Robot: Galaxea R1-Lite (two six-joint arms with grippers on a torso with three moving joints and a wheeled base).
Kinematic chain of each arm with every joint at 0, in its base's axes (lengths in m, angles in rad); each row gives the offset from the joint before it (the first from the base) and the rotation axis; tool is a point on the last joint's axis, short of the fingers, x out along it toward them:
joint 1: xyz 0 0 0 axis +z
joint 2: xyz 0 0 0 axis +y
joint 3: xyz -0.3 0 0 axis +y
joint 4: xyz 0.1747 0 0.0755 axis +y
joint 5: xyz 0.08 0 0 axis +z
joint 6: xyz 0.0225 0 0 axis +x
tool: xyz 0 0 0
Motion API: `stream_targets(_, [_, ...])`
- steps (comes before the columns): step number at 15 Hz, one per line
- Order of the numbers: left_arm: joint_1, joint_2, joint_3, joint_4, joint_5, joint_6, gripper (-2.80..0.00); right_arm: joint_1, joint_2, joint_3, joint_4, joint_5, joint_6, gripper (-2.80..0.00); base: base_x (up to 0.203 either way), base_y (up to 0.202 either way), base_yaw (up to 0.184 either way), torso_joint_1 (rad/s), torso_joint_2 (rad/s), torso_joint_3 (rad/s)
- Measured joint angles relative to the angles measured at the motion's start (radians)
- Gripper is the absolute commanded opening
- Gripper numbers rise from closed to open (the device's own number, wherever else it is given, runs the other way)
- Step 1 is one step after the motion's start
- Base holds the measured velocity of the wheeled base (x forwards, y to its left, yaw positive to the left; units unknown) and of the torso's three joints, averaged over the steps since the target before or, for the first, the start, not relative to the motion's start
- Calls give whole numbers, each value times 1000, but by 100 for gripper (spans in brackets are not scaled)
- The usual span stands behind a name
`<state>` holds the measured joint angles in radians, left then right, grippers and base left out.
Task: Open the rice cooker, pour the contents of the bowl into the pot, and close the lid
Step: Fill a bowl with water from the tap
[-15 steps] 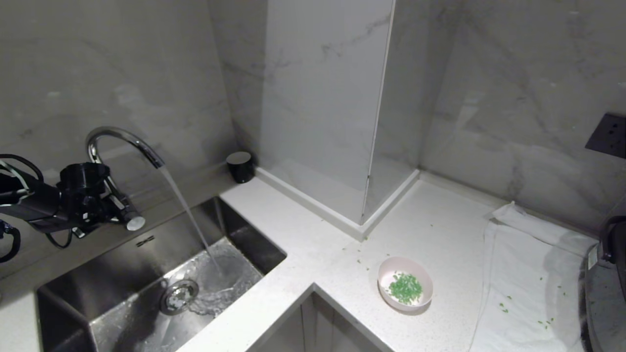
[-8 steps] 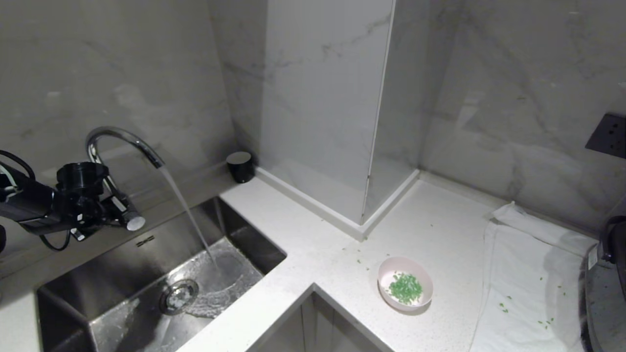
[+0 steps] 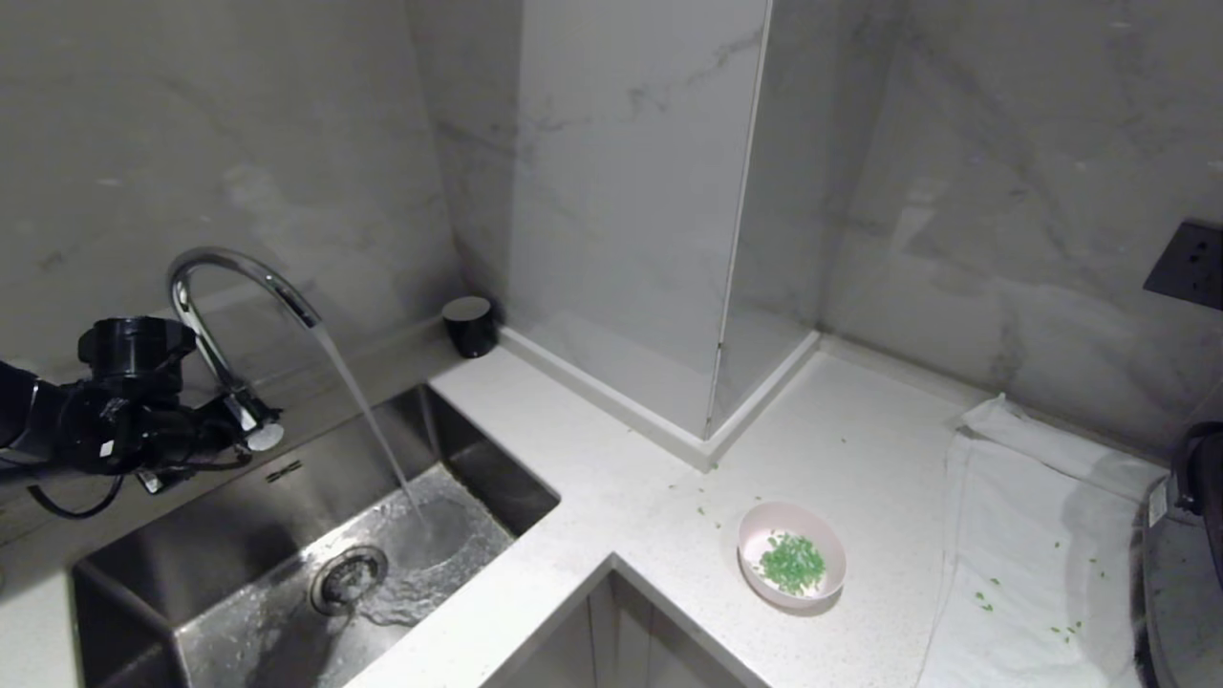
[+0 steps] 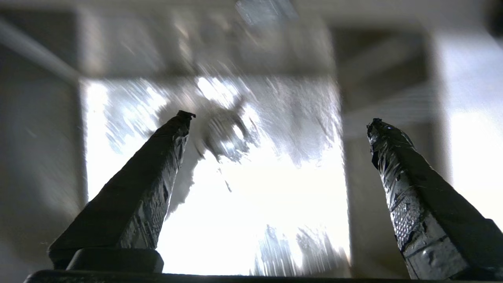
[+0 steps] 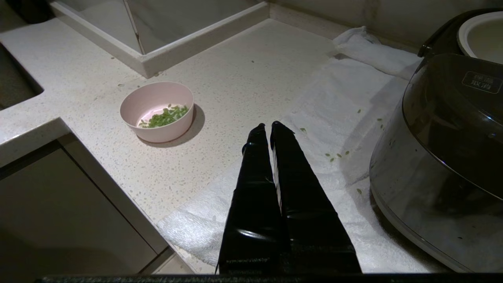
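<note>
Running water pours from the faucet (image 3: pixel 239 277) into the sink (image 3: pixel 287 564); left gripper (image 4: pixel 279 122) spread wide, empty; right gripper (image 5: pixel 267 127) closed.

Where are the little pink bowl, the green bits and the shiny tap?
small round pink bowl (image 3: pixel 834 551), head view, right rim.
chopped green bits (image 3: pixel 792 564), head view, middle of pile.
curved shiny metal tap (image 3: pixel 222 259), head view, top of arch.
</note>
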<state>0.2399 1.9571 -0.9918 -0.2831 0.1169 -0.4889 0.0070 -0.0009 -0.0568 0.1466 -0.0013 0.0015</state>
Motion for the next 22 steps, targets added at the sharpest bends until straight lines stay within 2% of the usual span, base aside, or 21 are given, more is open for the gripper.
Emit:
stream_targets(2, [-13, -112, 146, -42, -136, 30, 0, 0, 0, 0, 0, 0, 0, -280, 0, 0, 0, 0, 0, 0])
stream_targets(4, [-24, -214, 322, -166, -272, 120, 0, 0, 0, 0, 0, 0, 0, -280, 0, 0, 0, 0, 0, 0])
stream_targets(5, [-34, -259, 405, -248, -318, 174, 0, 0, 0, 0, 0, -1, 0, -280, 0, 0, 0, 0, 0, 0])
stream_targets(7, [-76, -361, 562, -425, -368, 274, 0, 0, 0, 0, 0, 0, 0, -280, 0, 0, 0, 0, 0, 0])
stream_targets(9, [-134, -459, 663, -553, -377, 345, 0, 0, 0, 0, 0, 0, 0, -280, 0, 0, 0, 0, 0, 0])
stream_targets(11, [-185, -568, 735, -610, -384, 384, 0, 0, 0, 0, 0, 0, 0, -280, 0, 0, 0, 0, 0, 0])
stream_targets(14, [-226, -741, 813, -620, -420, 399, 0, 0, 0, 0, 0, 0, 0, -280, 0, 0, 0, 0, 0, 0])
stream_targets(17, [-239, -954, 871, -584, -501, 404, 0, 0, 0, 0, 0, 0, 0, -280, 0, 0, 0, 0, 0, 0])
stream_targets(19, [-241, -1127, 888, -482, -540, 408, 0, 0, 0, 0, 0, 0, 0, -280, 0, 0, 0, 0, 0, 0])
stream_targets(22, [-235, -1411, 891, -264, -556, 428, 0, 0, 0, 0, 0, 0, 0, -280, 0, 0, 0, 0, 0, 0])
